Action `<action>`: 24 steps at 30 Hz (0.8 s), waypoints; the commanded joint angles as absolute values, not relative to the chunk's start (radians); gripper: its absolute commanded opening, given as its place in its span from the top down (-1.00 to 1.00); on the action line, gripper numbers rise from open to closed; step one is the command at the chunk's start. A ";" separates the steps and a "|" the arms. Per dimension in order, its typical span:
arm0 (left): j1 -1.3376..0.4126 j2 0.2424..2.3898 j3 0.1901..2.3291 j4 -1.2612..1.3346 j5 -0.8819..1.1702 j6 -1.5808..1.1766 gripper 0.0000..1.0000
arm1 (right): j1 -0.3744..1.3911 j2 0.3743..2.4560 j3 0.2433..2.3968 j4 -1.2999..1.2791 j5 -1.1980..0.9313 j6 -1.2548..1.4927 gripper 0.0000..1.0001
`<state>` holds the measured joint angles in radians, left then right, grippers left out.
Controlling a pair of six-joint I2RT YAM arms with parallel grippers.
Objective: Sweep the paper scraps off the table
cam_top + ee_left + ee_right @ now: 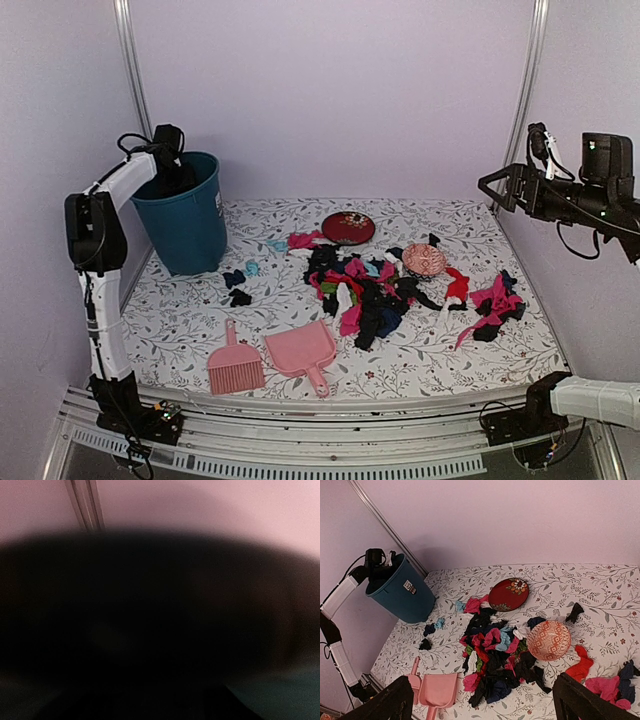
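The scraps (370,285) lie heaped in the middle of the bench (180,320), between the plate (348,227) and the dustpan (303,352), with strays near the bin (185,215) and the right edge. My right pincer (494,190) hangs high at the right, fingers apart, empty. My left pincer (172,168) dips into the bin's mouth, fingers partly apart.

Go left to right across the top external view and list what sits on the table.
Teal bin → pink brush → pink dustpan → dark-red plate → pink patterned dish → far-right clump of paper scraps. The central pile overlaps several, so it is omitted.
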<state>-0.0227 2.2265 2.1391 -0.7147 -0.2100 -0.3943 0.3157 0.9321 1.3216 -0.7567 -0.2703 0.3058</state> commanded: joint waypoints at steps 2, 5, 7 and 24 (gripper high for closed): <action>0.035 2.225 2.202 -0.640 -0.109 -0.420 -0.25 | 0.316 0.933 1.332 -0.766 -0.301 0.335 -0.97; 0.038 2.186 2.185 -0.627 -0.069 -0.431 -0.24 | 0.316 0.924 1.326 -0.751 -0.305 0.345 -1.00; 0.038 2.146 2.172 -0.619 -0.053 -0.431 -0.24 | 0.317 0.919 1.319 -0.742 -0.307 0.349 -0.98; -0.337 1.308 1.513 -0.689 -0.024 -0.625 -0.06 | 0.316 0.876 1.164 -0.589 -0.419 0.302 -1.00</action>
<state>-0.1009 1.4055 1.7329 -0.6075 -0.0666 -0.5194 0.3157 0.9115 1.2133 -0.6857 -0.3565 0.3313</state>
